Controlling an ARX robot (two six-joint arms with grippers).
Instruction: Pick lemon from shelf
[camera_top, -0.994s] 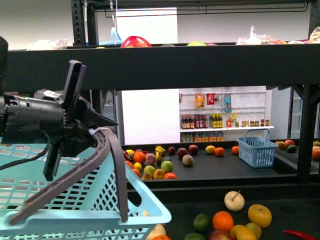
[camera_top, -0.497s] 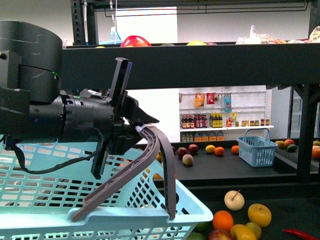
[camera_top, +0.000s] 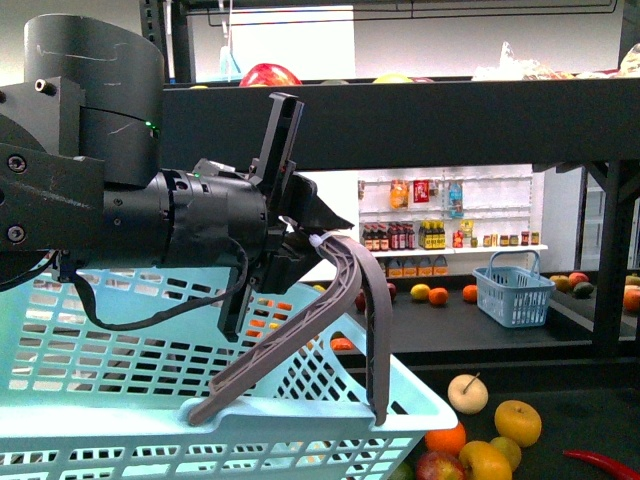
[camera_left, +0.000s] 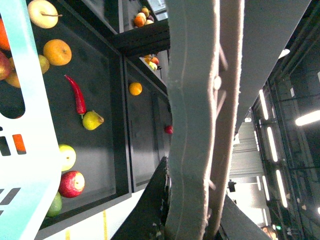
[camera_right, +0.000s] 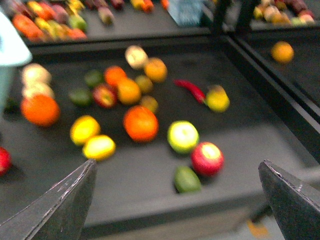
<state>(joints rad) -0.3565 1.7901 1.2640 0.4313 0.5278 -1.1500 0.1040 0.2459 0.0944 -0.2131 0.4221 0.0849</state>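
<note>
Basket handle (camera_top: 377, 340) has swung right, left jaws pinching it; right jaws spread wide; fruit (camera_top: 468, 393) on shelf (camera_top: 400, 120) at five o'clock.

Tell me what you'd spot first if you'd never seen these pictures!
The robot's big black left arm fills the left of the front view, its fingers shut on the grey handle of a light blue basket. Loose fruit lies scattered on the dark shelf, with one red chili among it.
</note>
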